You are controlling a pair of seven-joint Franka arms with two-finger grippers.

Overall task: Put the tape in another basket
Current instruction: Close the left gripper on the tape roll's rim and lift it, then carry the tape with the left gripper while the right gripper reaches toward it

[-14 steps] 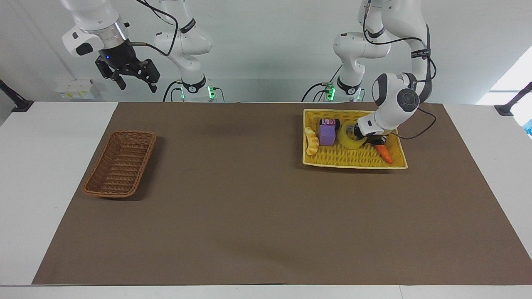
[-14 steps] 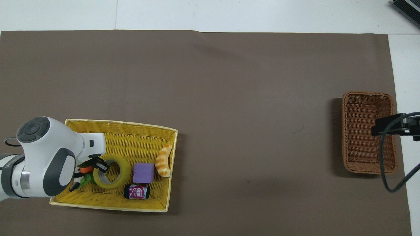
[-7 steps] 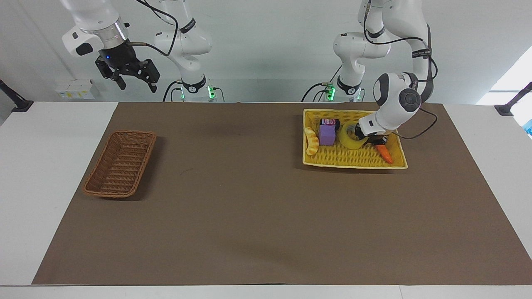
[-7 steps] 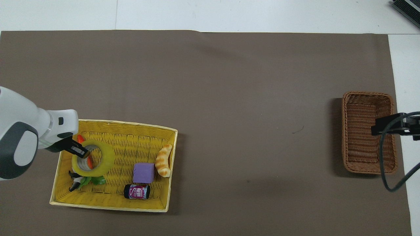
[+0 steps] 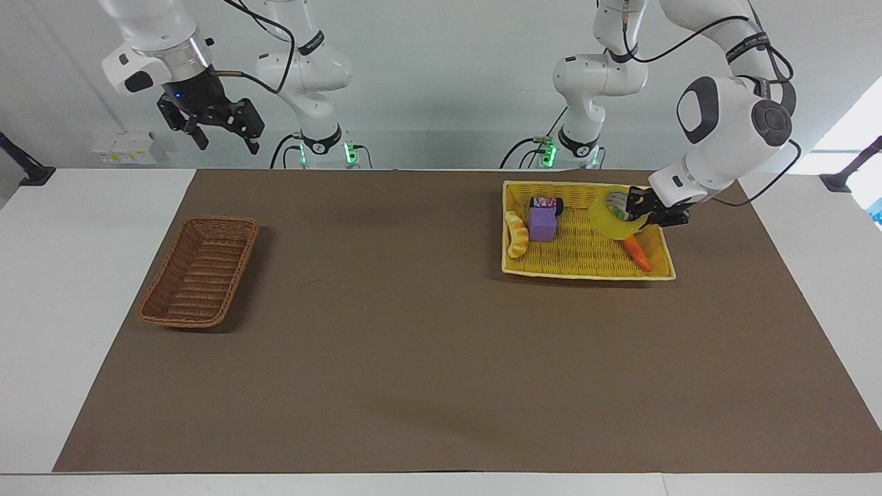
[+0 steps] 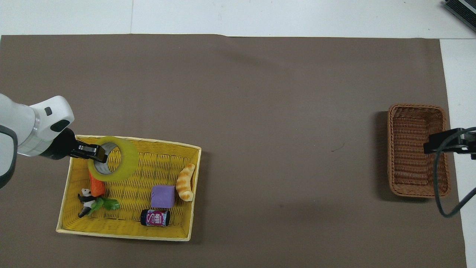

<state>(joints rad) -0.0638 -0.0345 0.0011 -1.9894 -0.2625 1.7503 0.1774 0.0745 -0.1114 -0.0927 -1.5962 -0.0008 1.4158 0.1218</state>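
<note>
Two arms at the tabletop [image 5: 427, 427], brown mat on it. Left tool [image 5: 648, 209] clamped on the tape [image 5: 609, 215], pinching the roll's wall with one finger inside the core, roll tilted. Tape is up in the air, clear of the floor of the yellow basket [image 5: 586, 272], hanging over that basket's end toward the left arm. Under the left tool and tape: orange carrot [image 5: 638, 255] lying in the yellow basket, leafy end and a small panda figure [image 6: 85, 195] beside it in the overhead view. Rest of the yellow basket's load sits off to the side of the left tool, toward the table's middle: purple block [image 5: 542, 224], dark can [image 5: 546, 203] just beside the block on the robots' side, croissant [image 5: 516, 233] against the basket wall.

Right tool [image 5: 222, 134] jaws wide, nothing in them, held high at the right arm's end of the tabletop; arm waits. Brown wicker basket [image 5: 200, 270] on the mat below the right tool, farther from the robots than it appears in the facing view; overhead view shows the right tool's tip over the basket's edge. Nothing inside the wicker basket.
</note>
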